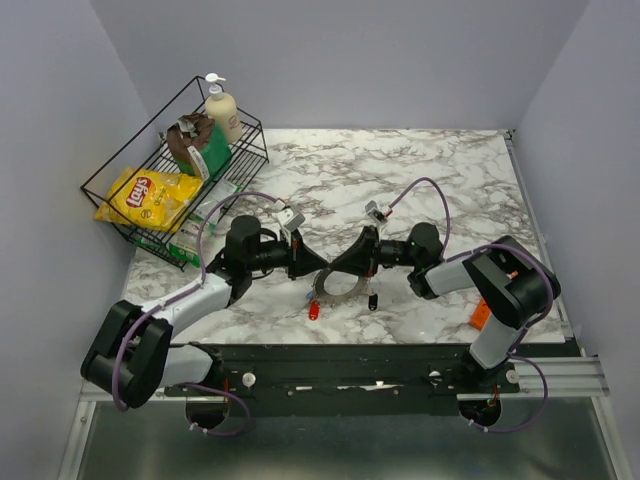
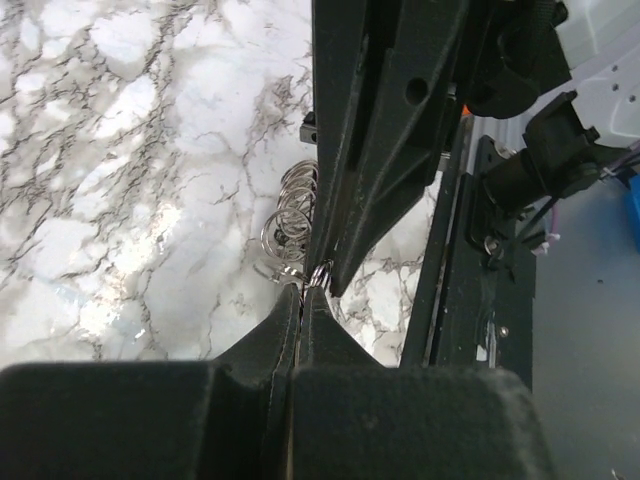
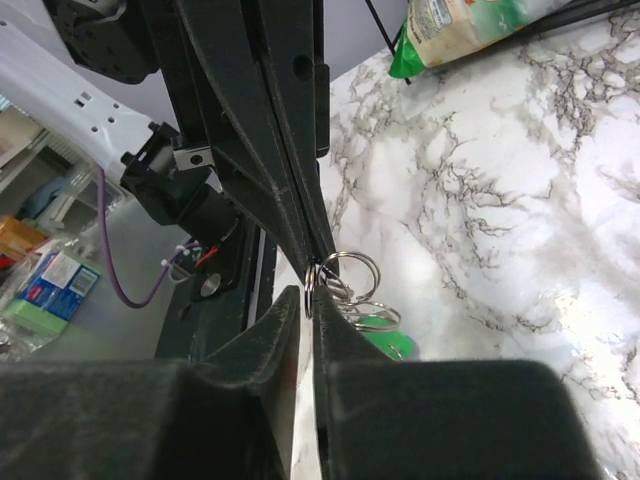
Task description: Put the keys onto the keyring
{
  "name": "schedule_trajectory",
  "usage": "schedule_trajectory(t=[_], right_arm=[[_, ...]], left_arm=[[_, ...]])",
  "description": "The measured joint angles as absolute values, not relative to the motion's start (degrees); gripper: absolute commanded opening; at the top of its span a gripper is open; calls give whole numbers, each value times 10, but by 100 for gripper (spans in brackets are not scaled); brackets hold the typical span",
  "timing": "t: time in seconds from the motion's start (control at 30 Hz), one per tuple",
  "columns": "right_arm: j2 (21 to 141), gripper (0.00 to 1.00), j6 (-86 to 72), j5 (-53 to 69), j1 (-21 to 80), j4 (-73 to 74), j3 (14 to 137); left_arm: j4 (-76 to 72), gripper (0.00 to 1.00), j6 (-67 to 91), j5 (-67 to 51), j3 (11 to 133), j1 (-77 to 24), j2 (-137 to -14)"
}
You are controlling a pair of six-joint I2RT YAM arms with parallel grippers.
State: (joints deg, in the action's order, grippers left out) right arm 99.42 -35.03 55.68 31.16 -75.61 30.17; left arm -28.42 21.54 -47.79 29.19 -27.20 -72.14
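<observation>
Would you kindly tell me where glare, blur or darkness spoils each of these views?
Top external: evenly lit, sharp, but the keyring is tiny. Left wrist: glare on the marble table; the left hand dark, blurred. Right wrist: table glare at right; green key soft.

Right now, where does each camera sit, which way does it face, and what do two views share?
Top external: above, behind the bases, facing down on the marble table; both arms show, left pincer and right pincer meeting at the keyring.
Left wrist: on the left arm, facing along its own fingers to the keyring.
Right wrist: on the right arm, facing along its own fingers to the keyring and a green key.
Shared: both wrist views show the keyring and the opposite pincer.
</observation>
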Motion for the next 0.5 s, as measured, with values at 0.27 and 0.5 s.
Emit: schedule_trajectory(t=[0.27, 0.5], right_arm=[[972, 43, -349, 553, 318, -756, 301], [940, 52, -345, 543, 319, -755, 300]], left_arm=[[-217, 0, 178, -400, 292, -292, -663], [-189, 0, 166, -357, 293, -298, -618]])
